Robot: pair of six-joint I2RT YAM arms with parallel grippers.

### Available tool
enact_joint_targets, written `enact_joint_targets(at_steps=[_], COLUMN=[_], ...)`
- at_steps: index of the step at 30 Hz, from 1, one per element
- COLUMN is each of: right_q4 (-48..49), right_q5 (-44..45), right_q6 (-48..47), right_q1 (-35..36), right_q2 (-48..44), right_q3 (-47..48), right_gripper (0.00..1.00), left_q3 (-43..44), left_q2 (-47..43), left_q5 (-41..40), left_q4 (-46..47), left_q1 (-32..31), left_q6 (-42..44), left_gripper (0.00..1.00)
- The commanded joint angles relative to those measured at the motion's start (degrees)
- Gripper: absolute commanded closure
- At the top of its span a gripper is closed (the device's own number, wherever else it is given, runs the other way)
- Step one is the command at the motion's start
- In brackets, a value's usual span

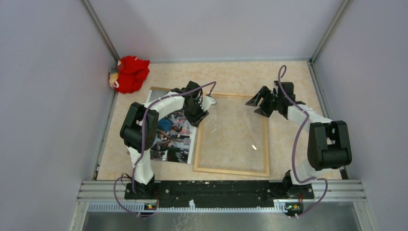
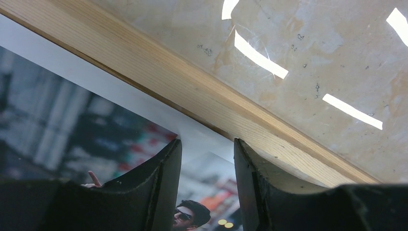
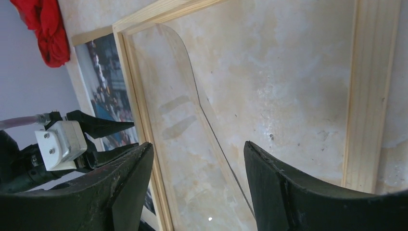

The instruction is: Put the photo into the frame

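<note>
The photo (image 1: 173, 139) lies face up on the table, left of the frame (image 1: 231, 171), its right edge against the frame's left rail. My left gripper (image 1: 198, 117) is open and low over that edge. In the left wrist view the left gripper (image 2: 207, 149) has its jaws apart over the photo's white border (image 2: 115, 91), with one finger over the wooden rail (image 2: 192, 82). My right gripper (image 1: 255, 102) is open and empty above the frame's far right part. In the right wrist view the right gripper (image 3: 198, 149) is over the clear pane (image 3: 269, 86), with the photo (image 3: 103, 82) at the left.
A red cloth (image 1: 131, 72) lies in the far left corner and also shows in the right wrist view (image 3: 43, 29). A brown edge (image 1: 161, 89) shows along the photo's far side. Grey walls close in the table on three sides.
</note>
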Motion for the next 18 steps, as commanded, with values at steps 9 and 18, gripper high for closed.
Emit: enact_joint_targets(at_steps=[9,18], right_q4=[13.3,22.5], right_q5=[-14.2,-20.0], right_q6=[-0.6,5.2], right_q1=[0.2,0.3], right_q2=[-6.0,-10.0], right_q3=[-10.1,-18.3], right_gripper=[0.25,0.25], left_q3=[0.2,0.2], left_q2=[0.4,-0.2], left_q5=[1.5,2.0], left_q4=[1.5,0.6], left_q1=[0.0,0.2], left_q6=[-0.9,-1.4], left_gripper=[0.5,0.5])
